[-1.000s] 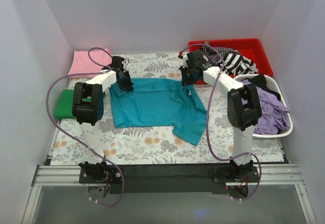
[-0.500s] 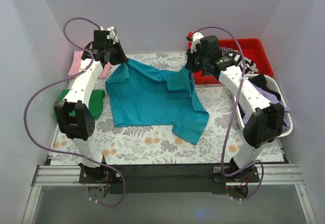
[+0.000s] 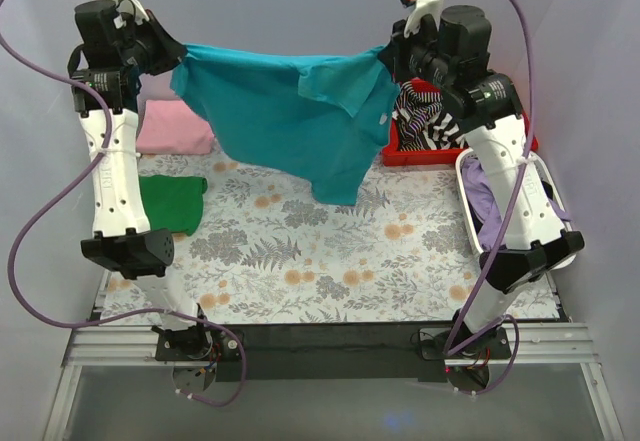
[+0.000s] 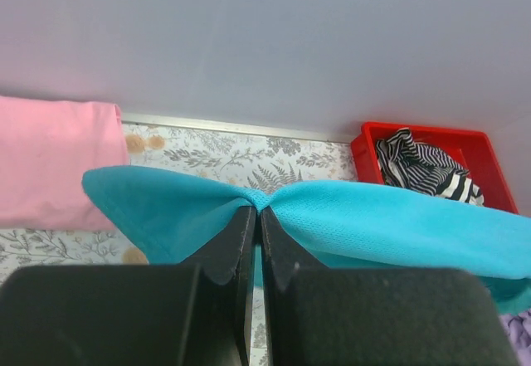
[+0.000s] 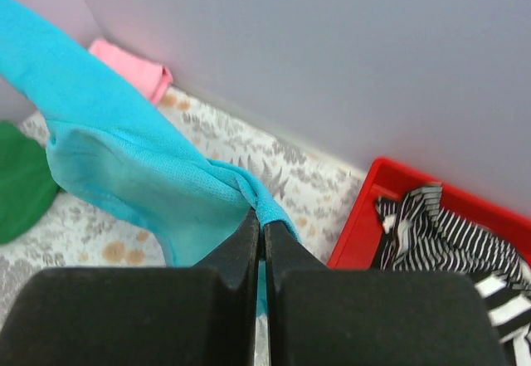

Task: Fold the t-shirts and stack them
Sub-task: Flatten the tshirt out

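T-shirts: 3.
Teal t-shirt [image 3: 290, 111], 1: hanging above far half of counter [image 3: 300, 261], stretched between 2 tools.
Left tool [image 3: 168, 54]: clenched on shirt's left corner.
Right tool [image 3: 393, 57]: clenched on right corner.
Pink t-shirt [image 3: 175, 126], 1: folded, far left.
Green t-shirt [image 3: 172, 201], 1: left edge, nearer than pink.
Red bin [image 3: 397, 153], 1: far right, striped garment [image 3: 425, 121] inside.
White basket [image 3: 468, 211], 1: right, purple garment [image 3: 497, 206] inside.

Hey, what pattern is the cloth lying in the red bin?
The cloth in the red bin is black-and-white striped, clearest in the right wrist view.
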